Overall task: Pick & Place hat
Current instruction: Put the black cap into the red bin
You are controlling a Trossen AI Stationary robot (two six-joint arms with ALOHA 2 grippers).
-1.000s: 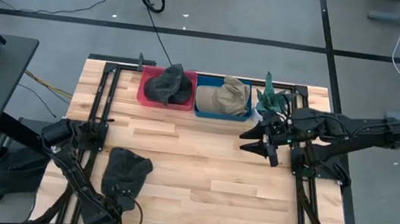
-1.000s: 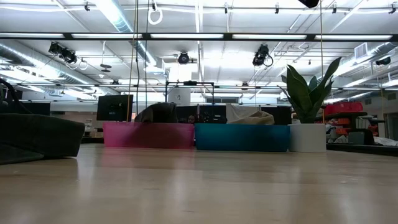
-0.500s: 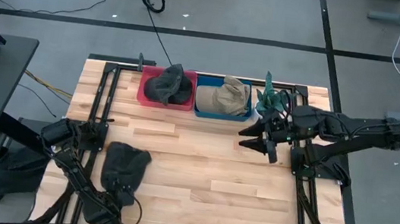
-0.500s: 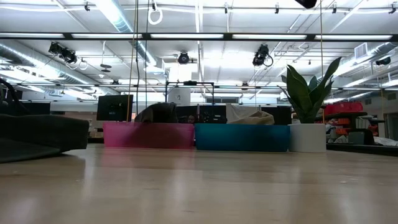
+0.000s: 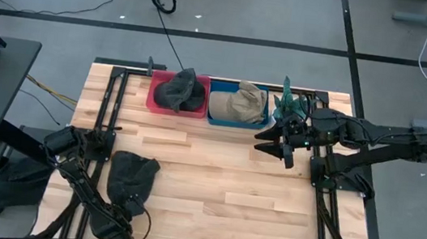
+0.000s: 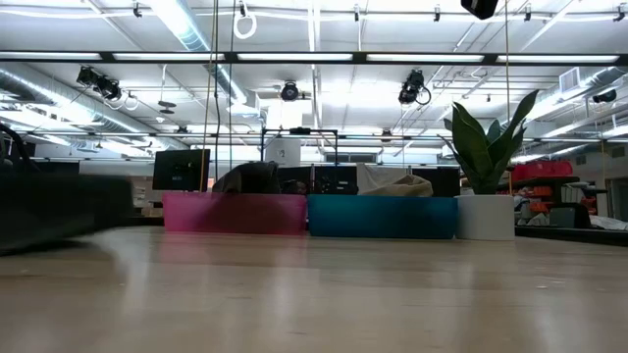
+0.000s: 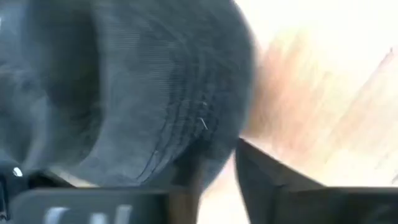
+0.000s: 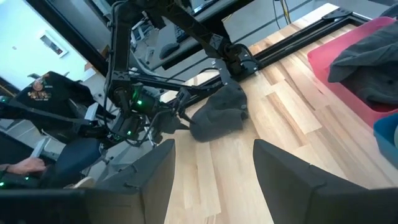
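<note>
Dark hat [image 5: 133, 177] lay on wooden table [image 5: 214, 177], near left-front corner, well apart from the bins at the far edge. Left gripper [image 5: 131, 205] sat at hat's near edge, w/ arm coming in from front-left. In left wrist view, hat [image 7: 124, 87] filled most of frame, brim between the dark fingers [image 7: 267, 183]; looked clamped on hat, though blurred. In low view, hat [image 6: 59, 206] showed as a dark blurred mass at far left of table.

Right gripper [image 5: 280, 144] hung over table's right side, just in front of blue bin [image 5: 236, 120], fingers spread, holding nothing. Right wrist view confirmed: both fingers [image 8: 292, 180] wide apart, w/ hat [image 8: 217, 115] and left arm [image 8: 155, 112] visible farther off across the table.

Red bin [image 5: 176, 103] at far edge held another dark hat [image 5: 181, 89]. Blue bin right beside it, touching, held a tan hat [image 5: 240, 102]. Potted plant [image 5: 290, 104] stood just right of blue bin, close to right arm. Low view showed same row: red bin [image 6: 234, 212], blue bin [image 6: 381, 216], plant [image 6: 486, 167] in white pot.
</note>
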